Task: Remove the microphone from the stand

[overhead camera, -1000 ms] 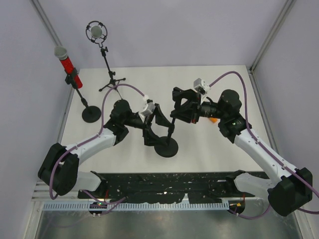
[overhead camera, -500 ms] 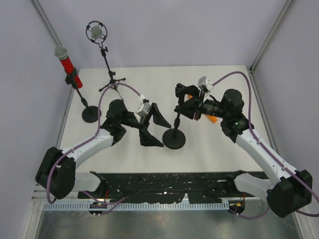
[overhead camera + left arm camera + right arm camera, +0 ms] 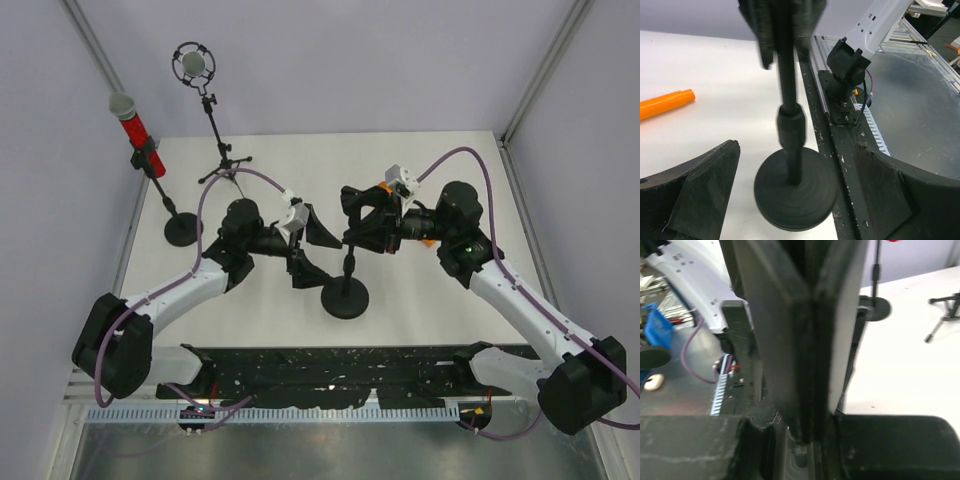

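A black stand with a round base [image 3: 345, 298] is held in the air above mid-table, and its clip holds no microphone. My right gripper [image 3: 358, 225] is shut on the top of the stand; in the right wrist view [image 3: 800, 440] the pole and clip fill the gap between the fingers, blurred. My left gripper [image 3: 312, 248] is open just left of the pole. In the left wrist view [image 3: 795, 200] the base [image 3: 795, 192] and pole [image 3: 790, 130] sit between the spread fingers [image 3: 695, 195] without touching. An orange microphone [image 3: 665, 102] lies on the table, mostly hidden under my right arm in the top view [image 3: 428, 238].
A red microphone [image 3: 128, 120] sits in a stand at the back left, its round base [image 3: 182, 229] on the table. A shock-mounted microphone [image 3: 193, 65] stands on a tripod [image 3: 225, 165] behind. The table's front rail [image 3: 840, 145] runs close to the stand base.
My right gripper carried the stand right and back, then returned it left and nearer. My left gripper stayed about in place beside the pole, still open.
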`<state>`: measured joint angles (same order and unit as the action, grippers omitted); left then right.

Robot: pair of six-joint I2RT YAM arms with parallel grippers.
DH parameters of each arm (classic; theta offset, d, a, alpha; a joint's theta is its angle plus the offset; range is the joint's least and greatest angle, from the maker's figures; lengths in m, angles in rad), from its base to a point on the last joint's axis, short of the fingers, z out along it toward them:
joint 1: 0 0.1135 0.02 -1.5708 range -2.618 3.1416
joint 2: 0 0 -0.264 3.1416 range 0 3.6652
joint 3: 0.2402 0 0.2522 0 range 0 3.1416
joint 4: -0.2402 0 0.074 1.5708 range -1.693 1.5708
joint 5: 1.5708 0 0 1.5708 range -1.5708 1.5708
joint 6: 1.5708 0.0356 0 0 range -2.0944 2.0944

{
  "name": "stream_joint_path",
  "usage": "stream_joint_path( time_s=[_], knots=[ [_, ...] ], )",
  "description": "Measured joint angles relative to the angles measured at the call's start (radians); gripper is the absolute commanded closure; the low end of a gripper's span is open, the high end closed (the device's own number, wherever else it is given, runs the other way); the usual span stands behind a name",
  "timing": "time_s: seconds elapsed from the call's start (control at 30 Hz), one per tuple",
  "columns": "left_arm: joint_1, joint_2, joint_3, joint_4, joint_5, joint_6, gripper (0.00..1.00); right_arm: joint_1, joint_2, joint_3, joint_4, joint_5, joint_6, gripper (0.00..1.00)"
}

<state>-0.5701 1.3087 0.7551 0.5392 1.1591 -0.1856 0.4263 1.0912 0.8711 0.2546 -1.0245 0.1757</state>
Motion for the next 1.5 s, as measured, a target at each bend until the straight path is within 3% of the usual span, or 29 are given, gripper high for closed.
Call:
stream_joint_path(
  time_s=[0.2, 0.5, 1.1, 1.5],
  knots=[
    [-0.031, 0.03, 0.002, -0.02, -0.01, 0.001, 0.0, 0.053, 0.047, 0.0, 0.088, -0.058, 0.091, 0.95],
    [-0.103, 0.08, 0.017, 0.01, 0.063, -0.071, 0.01, 0.068, 0.09, 0.0, 0.19, -0.026, 0.168, 0.94],
    [-0.087, 0.083, 0.017, 0.161, 0.09, -0.181, 0.0, 0.013, 0.043, 0.0, 0.116, 0.01, 0.111, 0.94],
    [-0.006, 0.029, 0.016, 0.161, 0.095, -0.225, 0.0, -0.053, 0.008, 0.0, 0.06, 0.001, 0.056, 0.95]
  ],
)
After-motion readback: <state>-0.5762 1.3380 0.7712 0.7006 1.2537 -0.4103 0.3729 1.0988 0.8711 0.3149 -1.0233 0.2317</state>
